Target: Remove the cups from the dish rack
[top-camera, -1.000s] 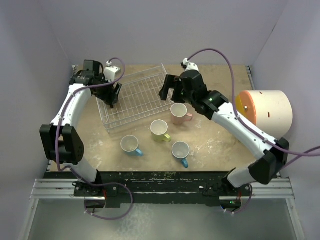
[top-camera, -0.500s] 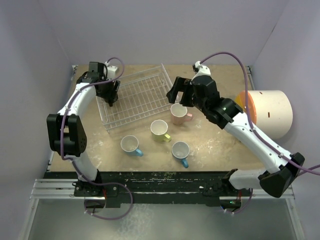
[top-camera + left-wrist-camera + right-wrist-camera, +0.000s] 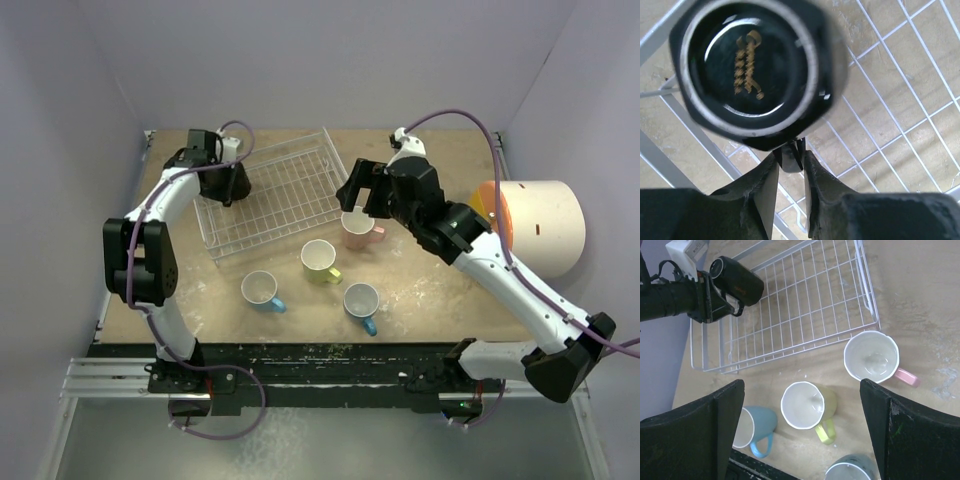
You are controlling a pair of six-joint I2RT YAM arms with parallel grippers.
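The black cup (image 3: 752, 70) stands upside down at the far left corner of the white wire dish rack (image 3: 270, 240), its base with a gold mark facing the left wrist camera. My left gripper (image 3: 790, 160) is shut on this cup's handle; the same grip shows in the right wrist view, on the black cup (image 3: 737, 286). My right gripper (image 3: 362, 195) hangs open above the table, over the pink cup (image 3: 357, 227). On the table in front of the rack stand the yellow-green cup (image 3: 319, 258) and two light blue cups (image 3: 260, 289) (image 3: 361, 299).
A big cream cylinder (image 3: 530, 225) with an orange face lies at the right edge of the table, beside the right arm. Pale walls close in the left, back and right sides. The rest of the dish rack (image 3: 805, 315) holds nothing.
My left gripper moved to the rack's far left corner and closed from wide open onto the black cup's handle. The right arm drew back to the right, its gripper staying open.
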